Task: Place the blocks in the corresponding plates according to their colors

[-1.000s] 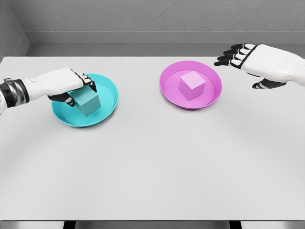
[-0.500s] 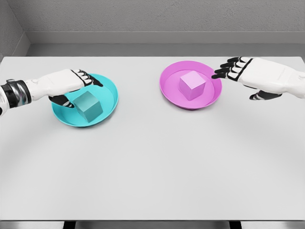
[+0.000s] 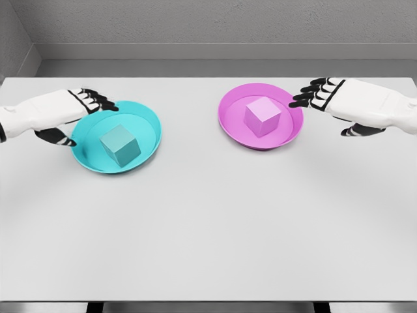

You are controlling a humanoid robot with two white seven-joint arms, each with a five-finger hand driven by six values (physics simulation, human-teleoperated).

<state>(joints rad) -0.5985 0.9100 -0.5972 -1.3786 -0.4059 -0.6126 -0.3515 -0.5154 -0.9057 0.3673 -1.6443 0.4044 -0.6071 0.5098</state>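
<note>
From the head view, a white tabletop [image 3: 208,222] carries two shallow plates set well apart. The cyan plate [image 3: 147,124] lies at the left, and a cyan block [image 3: 120,145] sits inside it, near its middle, resting on the plate's floor with one corner turned toward the camera. The magenta plate [image 3: 229,120] lies to the right of centre, and a magenta block [image 3: 262,117] sits inside it, also near the middle. The left hand [image 3: 55,111] comes in from the left edge and hangs at the far left rim of the cyan plate; its fingers [image 3: 98,101] are loosely extended, reaching over the rim, and they hold nothing, with clear space between them and the cyan block. Its thumb points down beside the plate's outer edge. The right hand [image 3: 355,104] comes in from the right edge and hovers just beside the far right rim of the magenta plate; its dark fingertips [image 3: 305,96] are spread and relaxed, pointing toward the plate, and grasp nothing, clear of the magenta block. A grey wall runs behind the tabletop's far edge.
</note>
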